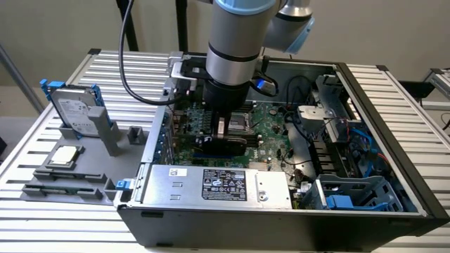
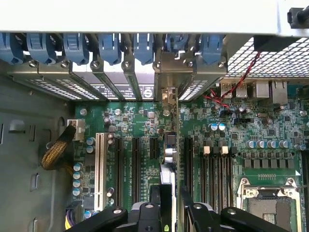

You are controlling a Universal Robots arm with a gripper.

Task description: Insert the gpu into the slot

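An open computer case (image 1: 365, 174) lay on a ribbed metal tabletop (image 1: 408, 105) before a plain pale wall. The arm reached straight down into it, and the tool (image 1: 226, 138) was clamped on the gpu (image 1: 232, 143), holding the card on edge just above the green motherboard (image 1: 271, 132). Beneath the card's lower edge showed the blue slot (image 1: 207, 156). At nine o'clock from the case, a grey hard drive (image 1: 74, 112) stood in a holder.
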